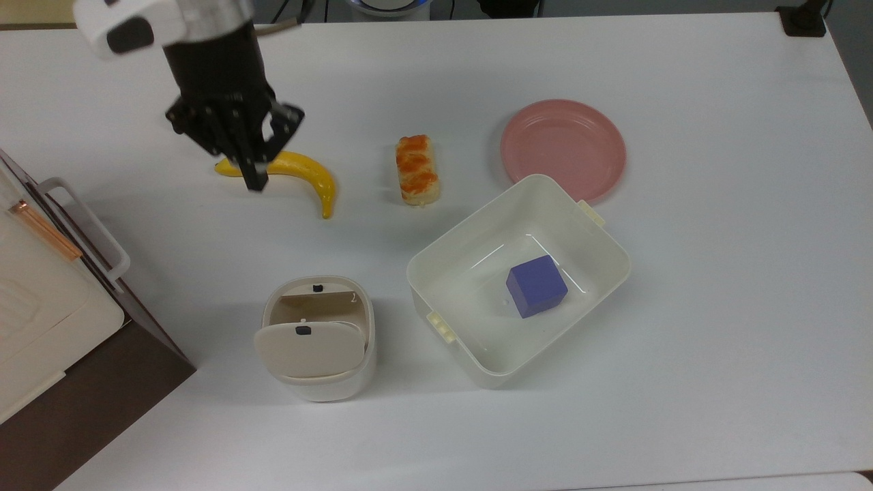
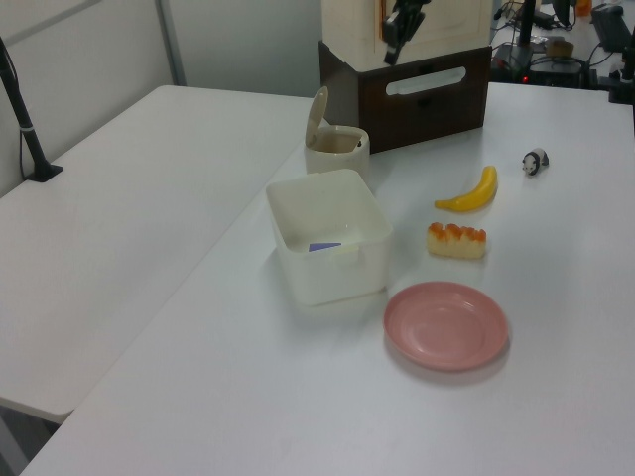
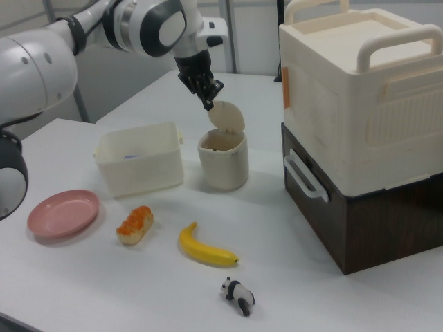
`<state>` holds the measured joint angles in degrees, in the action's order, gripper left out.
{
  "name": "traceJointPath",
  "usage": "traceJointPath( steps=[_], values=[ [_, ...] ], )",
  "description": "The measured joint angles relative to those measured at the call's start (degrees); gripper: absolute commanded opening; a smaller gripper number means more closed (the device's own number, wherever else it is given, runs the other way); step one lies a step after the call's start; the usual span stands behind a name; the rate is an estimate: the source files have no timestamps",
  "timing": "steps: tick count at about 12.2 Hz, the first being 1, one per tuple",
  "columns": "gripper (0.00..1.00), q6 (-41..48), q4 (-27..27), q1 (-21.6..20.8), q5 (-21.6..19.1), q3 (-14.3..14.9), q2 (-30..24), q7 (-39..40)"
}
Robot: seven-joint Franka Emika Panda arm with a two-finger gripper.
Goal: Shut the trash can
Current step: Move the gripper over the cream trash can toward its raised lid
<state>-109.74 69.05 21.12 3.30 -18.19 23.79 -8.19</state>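
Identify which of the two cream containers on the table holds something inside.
The larger rectangular tub with side clips: a blue cube sits on its floor. The small trash can beside it, hinged lid raised, shows nothing inside.

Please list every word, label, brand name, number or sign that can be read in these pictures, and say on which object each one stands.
There is no text that can be read.
Trash can: a small pale mark on its inner wall, too small to read.
Lid: a black button, no writing.
White tub, purple cube, pink plate, banana, cream box: no label to see.
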Motion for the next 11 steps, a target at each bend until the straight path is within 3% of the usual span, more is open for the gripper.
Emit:
traceJointPath(
  steps=[3, 8, 11],
  values=[
    [0.00, -2.73, -3.85, -3.85, 6.66, -0.02, 4.50, -12.42],
    [0.00, -9.08, -7.85, -6.71, 10.40, 0.09, 6.53, -29.65],
    [0.00, -9.12, -13.61, -11.29, 11.39, 4.05, 11.17, -36.00]
  ],
)
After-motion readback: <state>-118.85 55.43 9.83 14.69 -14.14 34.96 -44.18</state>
